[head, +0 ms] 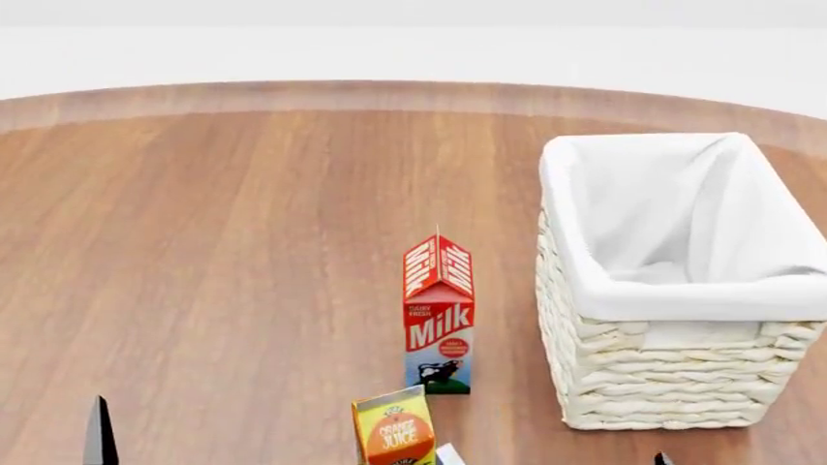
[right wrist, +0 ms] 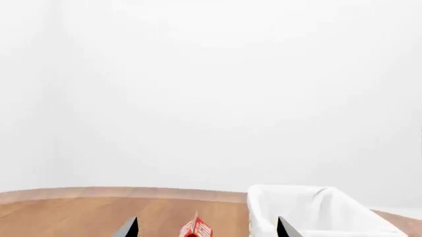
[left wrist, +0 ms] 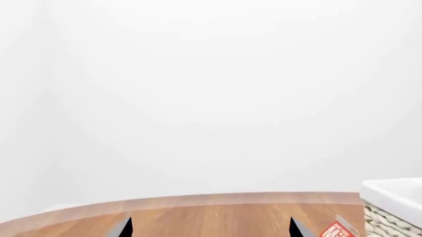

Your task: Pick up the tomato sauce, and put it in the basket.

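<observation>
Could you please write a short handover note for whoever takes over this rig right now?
Left gripper: open, empty, held above the wooden table.
Right gripper: open, empty, facing the basket and the milk carton.
The basket stands on the table on the robot's right, nothing visible inside.
The milk carton stands upright just left of the basket; an orange juice carton sits nearer the robot.
The tomato sauce is not visible in any view.
Done: nothing yet. Left: locate the can, grasp it, place it in the basket.

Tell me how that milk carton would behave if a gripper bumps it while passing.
The milk carton stands tall on a narrow base, so it would probably tip rather than slide. It looks like thin card, likely denting under a hard squeeze. The basket beside it might stop a fall that way.
</observation>
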Motion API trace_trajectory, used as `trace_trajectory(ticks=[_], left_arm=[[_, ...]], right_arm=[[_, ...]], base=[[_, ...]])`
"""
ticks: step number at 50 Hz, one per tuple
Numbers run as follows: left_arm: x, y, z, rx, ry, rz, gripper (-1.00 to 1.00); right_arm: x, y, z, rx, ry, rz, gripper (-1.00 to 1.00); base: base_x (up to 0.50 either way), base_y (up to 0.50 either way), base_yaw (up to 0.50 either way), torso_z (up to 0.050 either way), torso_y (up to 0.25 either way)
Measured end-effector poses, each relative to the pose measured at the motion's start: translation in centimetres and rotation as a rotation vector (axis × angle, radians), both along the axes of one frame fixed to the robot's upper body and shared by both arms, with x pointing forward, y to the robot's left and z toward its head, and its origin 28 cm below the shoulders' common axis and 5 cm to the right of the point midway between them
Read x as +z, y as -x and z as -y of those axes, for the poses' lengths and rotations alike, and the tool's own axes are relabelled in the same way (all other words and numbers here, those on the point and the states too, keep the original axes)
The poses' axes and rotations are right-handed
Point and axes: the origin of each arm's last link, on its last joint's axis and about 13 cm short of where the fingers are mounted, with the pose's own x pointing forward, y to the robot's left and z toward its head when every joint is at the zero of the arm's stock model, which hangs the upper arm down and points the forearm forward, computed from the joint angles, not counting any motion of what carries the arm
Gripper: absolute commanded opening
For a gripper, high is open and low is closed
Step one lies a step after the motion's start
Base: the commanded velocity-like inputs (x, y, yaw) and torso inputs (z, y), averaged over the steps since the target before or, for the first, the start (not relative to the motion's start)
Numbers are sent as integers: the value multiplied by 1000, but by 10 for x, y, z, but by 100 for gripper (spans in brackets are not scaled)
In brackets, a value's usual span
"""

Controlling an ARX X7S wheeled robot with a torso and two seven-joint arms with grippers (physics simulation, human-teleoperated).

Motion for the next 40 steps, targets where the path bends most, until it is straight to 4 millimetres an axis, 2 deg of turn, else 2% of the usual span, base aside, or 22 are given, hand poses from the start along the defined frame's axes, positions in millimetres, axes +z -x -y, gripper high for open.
trace_trajectory(ticks=[18,28,40], left_arm=[[-3,-3,1,6,-7,-15,100],[-4,-3,2,8,-9,-17,100],[-5,-3,2,8,-14,-21,100]], right_arm=[[-50,36,17,-35,16,-231,100],[-75,52,19,-52,18,-320,100],[-97,62,15,-31,26,-387,100]], base=[[0,0,0,0,0],[0,0,0,0,0],[0,0,0,0,0]])
